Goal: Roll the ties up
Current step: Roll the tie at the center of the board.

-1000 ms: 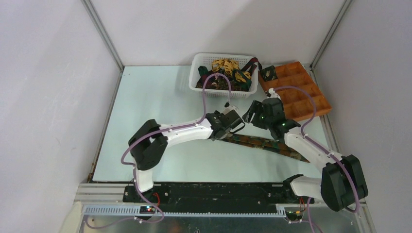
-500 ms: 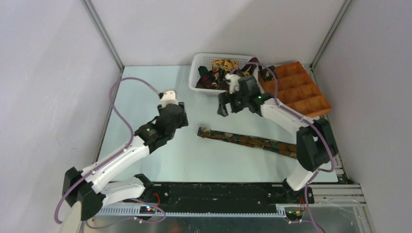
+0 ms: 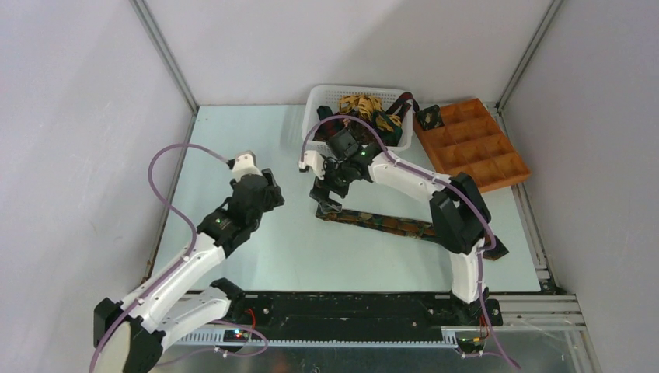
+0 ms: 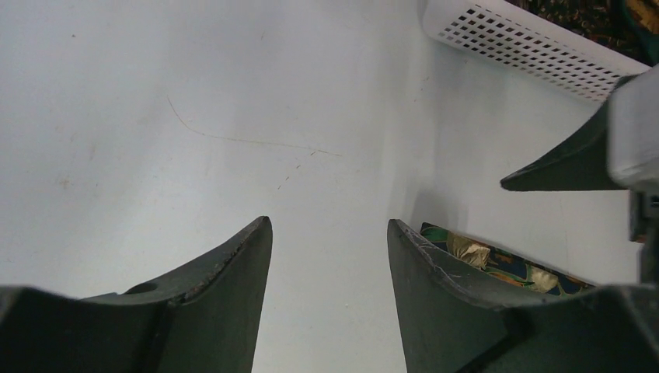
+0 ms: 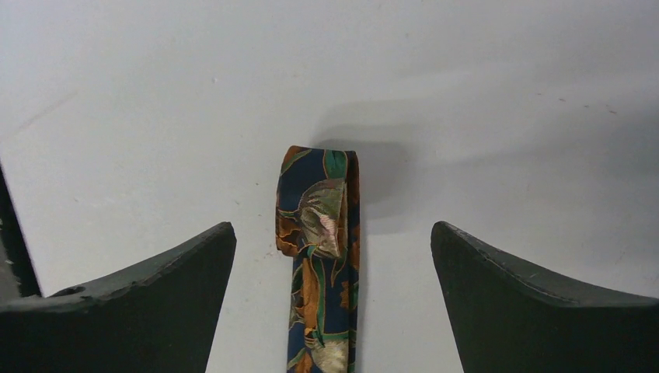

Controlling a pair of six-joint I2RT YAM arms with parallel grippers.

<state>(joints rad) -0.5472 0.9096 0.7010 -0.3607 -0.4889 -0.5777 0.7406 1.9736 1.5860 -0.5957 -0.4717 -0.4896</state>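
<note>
A long narrow tie (image 3: 388,223) lies flat on the worktop (image 3: 233,148), running slantwise from near the middle toward the near right, where the right arm covers part of it. Its fabric is woven in dark blue, green, orange and brown leaf-like shapes. The left end is folded back over itself once into a short flat flap, with a pale grey-pink patch showing on the flap in the right wrist view. The worktop is smooth, matt and pale blue-green, with a thin curved scratch in the left wrist view.

At the far edge stands a white plastic basket (image 3: 311,116) with a gridded, perforated wall. It holds a loose heap of ties (image 3: 365,109), yellow-gold strands on top of dark patterned ones. Just beside it on the right is an orange-brown tray (image 3: 509,172) divided into square compartments. A small dark coil (image 3: 429,117) sits in its far-left compartment.

The right arm rises from its base, bends sharply at the elbow over the tie, and reaches left in front of the basket. The right tool (image 3: 322,194) points down over the folded end. Its jaws are spread wide to either side of the fold, with bare worktop between each finger and the cloth.

The left arm stretches from the near left toward the middle. The left tool (image 3: 268,186) hangs over bare worktop to the left of the tie's end, its dark, wedge-shaped fingers (image 4: 225,272) parted and holding nothing.
</note>
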